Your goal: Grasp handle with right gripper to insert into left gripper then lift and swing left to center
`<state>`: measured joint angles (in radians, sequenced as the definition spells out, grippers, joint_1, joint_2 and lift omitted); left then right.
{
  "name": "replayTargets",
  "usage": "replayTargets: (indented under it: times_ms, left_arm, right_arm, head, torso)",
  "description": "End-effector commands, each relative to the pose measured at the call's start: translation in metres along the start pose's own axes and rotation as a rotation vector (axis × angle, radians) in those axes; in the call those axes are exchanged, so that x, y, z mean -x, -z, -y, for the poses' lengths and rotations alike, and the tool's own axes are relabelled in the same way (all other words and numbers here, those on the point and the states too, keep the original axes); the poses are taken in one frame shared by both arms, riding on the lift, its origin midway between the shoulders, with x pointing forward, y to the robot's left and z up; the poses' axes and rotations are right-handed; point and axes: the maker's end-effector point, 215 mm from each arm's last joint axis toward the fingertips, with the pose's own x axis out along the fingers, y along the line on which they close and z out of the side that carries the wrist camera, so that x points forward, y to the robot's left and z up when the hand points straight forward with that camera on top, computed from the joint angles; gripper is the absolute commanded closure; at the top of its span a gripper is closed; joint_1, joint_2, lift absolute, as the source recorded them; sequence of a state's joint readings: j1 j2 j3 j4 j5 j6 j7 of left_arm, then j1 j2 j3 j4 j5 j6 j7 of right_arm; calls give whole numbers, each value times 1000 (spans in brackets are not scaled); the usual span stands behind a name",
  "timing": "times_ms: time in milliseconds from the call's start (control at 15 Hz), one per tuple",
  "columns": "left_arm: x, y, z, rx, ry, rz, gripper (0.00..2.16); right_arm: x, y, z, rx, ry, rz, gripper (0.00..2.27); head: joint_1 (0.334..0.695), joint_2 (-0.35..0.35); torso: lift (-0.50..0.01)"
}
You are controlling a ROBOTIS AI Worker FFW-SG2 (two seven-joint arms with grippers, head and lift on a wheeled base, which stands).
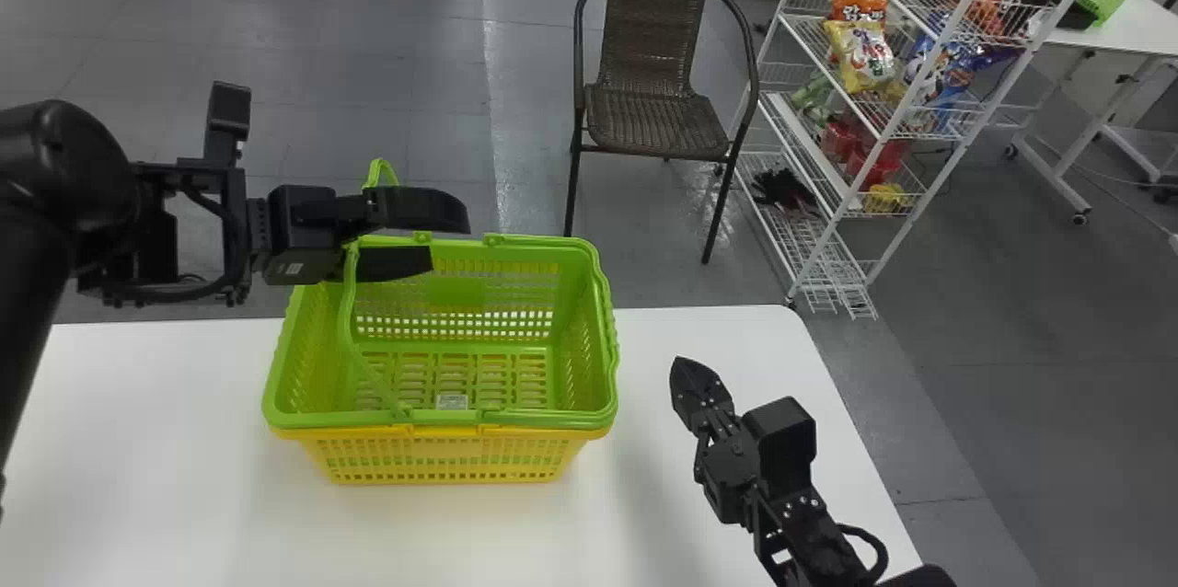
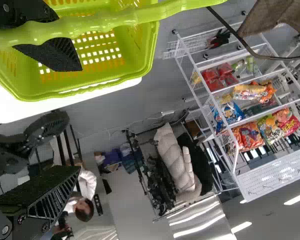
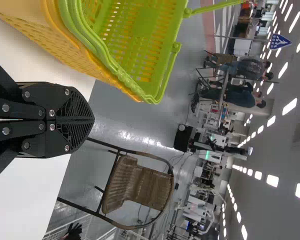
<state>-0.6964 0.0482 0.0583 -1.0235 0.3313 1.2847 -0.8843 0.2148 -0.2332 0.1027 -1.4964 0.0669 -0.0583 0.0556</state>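
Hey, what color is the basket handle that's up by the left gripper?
The raised handle is bright lime green, seen best in the left wrist view.

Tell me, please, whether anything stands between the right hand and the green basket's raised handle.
Only the green basket's right rim visibly lies between the right hand and the handle in the head view. The left hand is at the handle's upper part and may crowd it.
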Motion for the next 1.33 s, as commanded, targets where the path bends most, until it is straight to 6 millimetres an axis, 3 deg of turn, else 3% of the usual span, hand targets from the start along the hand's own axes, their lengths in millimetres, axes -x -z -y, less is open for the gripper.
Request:
replayTargets:
  times_ms: [0,467,1267]
  left_arm:
    - [-1,-1,4,-5,5,0,117]
    - [-2,6,5,1,15,-5,120]
    - [-2,12,6,9,23,-12,124]
  right_arm:
    - [-12,-1,-7,30,-16,-11,2105]
    - [-33,1,-25,65,-41,-35,2105]
    - [-48,-1,-38,93,-66,-66,2105]
  head:
    - [695,-200]
    - [695,-181]
    - [695,-160]
  torso:
    - [0]
    - [0]
    - [0]
